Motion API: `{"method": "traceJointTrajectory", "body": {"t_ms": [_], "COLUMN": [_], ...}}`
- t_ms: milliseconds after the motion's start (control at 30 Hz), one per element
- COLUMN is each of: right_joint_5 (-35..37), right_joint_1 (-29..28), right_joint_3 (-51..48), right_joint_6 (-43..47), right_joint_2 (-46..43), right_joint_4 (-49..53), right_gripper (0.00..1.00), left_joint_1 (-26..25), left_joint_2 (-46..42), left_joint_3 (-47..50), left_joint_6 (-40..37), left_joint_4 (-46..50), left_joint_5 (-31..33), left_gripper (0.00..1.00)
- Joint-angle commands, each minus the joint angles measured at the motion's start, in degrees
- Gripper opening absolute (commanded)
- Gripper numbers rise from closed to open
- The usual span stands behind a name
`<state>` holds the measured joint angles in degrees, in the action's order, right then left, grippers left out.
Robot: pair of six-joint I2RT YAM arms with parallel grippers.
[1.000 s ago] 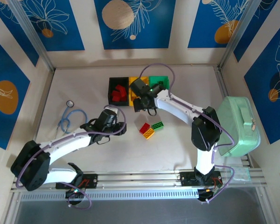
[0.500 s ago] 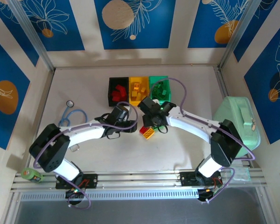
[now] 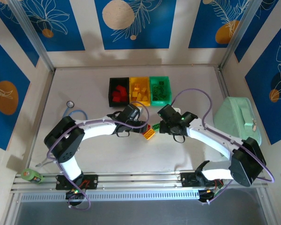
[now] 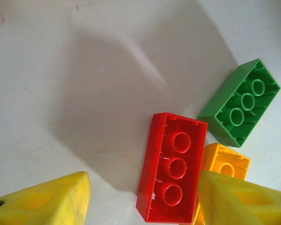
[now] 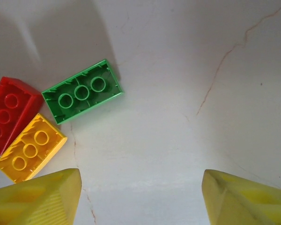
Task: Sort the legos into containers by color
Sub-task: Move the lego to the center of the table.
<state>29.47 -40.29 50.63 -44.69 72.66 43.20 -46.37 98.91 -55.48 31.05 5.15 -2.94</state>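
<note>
Top external view gives us the three containers in a row at the far middle of the tabletop (image 3: 187,93): a black bin (image 3: 118,83) with red legos (image 3: 118,96) in it, a yellow bin (image 3: 139,80) with yellow ones, and a green bin (image 3: 160,78) with green ones. How many each bin holds we cannot make out. Both wrists crowd in just on the near side of the bins and cover most of the loose pieces. Only a yellow brick (image 3: 149,134) and slivers of a red and a green brick (image 3: 156,126) peek out between them.

From the left wrist we see the left pincer (image 4: 143,199) standing wide and low over the tabletop. A red brick (image 4: 172,168) lies hollow side up between its fingers. Whether either finger touches it we cannot tell, and the right finger hides part of the yellow brick beside it. The green brick lies just beyond, clear of both fingers.

From the right wrist, the right pincer (image 5: 140,192) also stands wide, over bare tabletop and holding nothing. The three bricks lie toward the left edge of that view, where the red one is cut off.
</note>
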Motion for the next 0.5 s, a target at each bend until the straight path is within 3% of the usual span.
{"method": "traceJointTrajectory", "body": {"t_ms": [0,267,467], "right_joint_5": [-1.85,-3.34,-3.40], "right_joint_1": [1.21,1.71,1.79], "right_joint_3": [-1.44,-2.82,-2.50], "right_joint_6": [-1.54,-2.15,-1.98], "right_joint_2": [-2.98,-3.41,-3.10], "right_joint_4": [-1.06,-2.48,-2.88], "right_gripper": [0.69,0.69,0.69], "left_joint_1": [-0.40,-0.63,-0.62], "left_joint_2": [2.25,5.13,6.02], "left_joint_3": [-2.32,-3.31,-3.40], "left_joint_6": [0.11,0.68,1.33], "left_joint_4": [0.16,0.18,3.26], "left_joint_5": [-1.95,-1.88,2.58], "left_gripper": [0.61,0.55,0.48]}}
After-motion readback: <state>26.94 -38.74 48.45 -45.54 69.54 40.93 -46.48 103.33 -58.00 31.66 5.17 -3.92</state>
